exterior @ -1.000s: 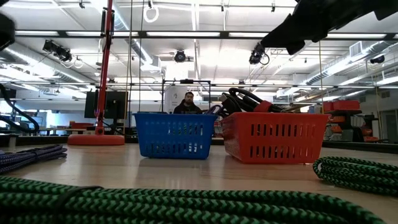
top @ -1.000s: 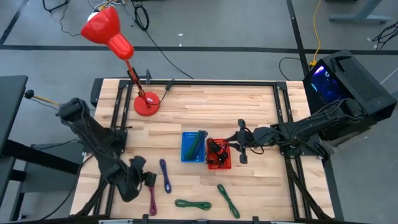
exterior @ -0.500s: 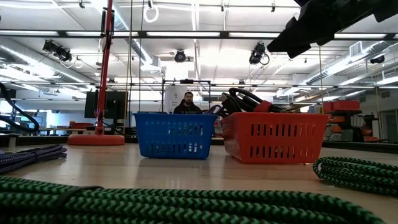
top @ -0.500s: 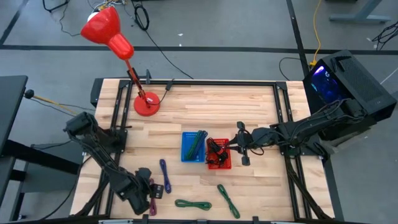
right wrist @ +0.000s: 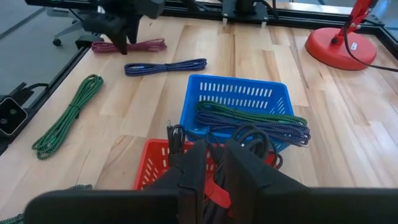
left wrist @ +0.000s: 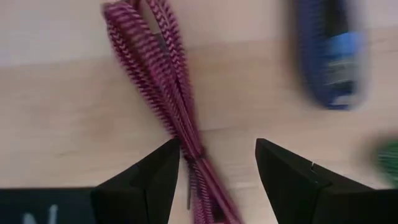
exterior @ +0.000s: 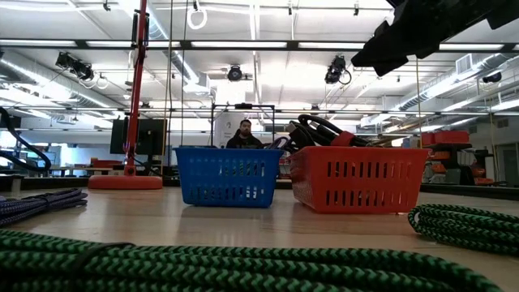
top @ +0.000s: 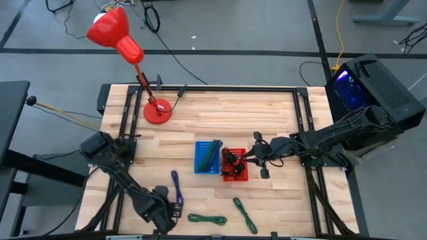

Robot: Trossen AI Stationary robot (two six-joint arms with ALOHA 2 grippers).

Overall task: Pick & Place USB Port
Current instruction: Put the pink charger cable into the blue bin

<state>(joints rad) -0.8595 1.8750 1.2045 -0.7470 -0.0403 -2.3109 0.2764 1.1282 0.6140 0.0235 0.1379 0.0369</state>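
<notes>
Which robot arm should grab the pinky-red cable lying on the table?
The left arm, most likely. Its left gripper is open and straddles the pinky-red cable, fingers on either side. The right gripper is across the table by the red basket, far from that cable.

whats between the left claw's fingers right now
The pink cable bundle runs up between the open left claw fingers, over bare wood; the left wrist view shows it.

Left gripper [top: 170, 212] has moved from 12 o'clock end of coiled maroon braided cable [left wrist: 168, 93] toward 6 o'clock table edge, now directly above cable, fingers spread either side. Left arm elbow lower. Right gripper [top: 257, 155] shifted slightly toward 6 o'clock beside red plastic basket [top: 235, 175].
</notes>
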